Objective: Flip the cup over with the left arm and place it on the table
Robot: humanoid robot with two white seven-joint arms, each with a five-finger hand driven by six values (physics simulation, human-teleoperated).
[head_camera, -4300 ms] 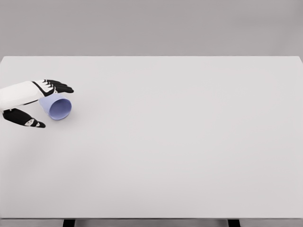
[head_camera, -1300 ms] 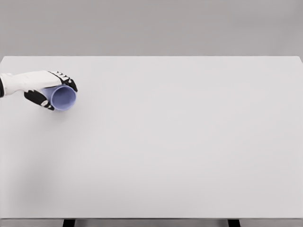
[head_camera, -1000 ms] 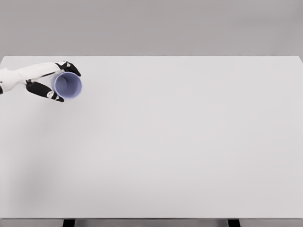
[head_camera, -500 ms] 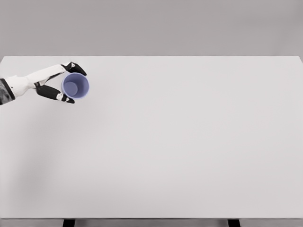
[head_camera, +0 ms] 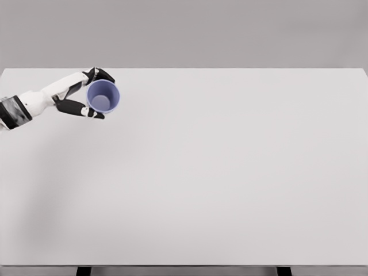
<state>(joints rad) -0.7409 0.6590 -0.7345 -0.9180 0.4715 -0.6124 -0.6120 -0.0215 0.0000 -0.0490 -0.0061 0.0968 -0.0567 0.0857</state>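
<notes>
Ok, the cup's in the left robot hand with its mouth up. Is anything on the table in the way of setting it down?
Nothing visible. The left robot hand grips the light blue plastic cup at the far left of the white table, and no other object shows on the surface below or around it.

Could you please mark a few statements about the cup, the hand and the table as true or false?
1. The left hand grasps the cup. True.
2. The cup is red. False: it is pale blue-purple.
3. The cup's opening faces the camera, so its inside bottom shows. True.
4. The cup sits near the table's right edge. False: it is at the far left.
5. The right hand grips the cup too. False: no right hand is in view.
</notes>
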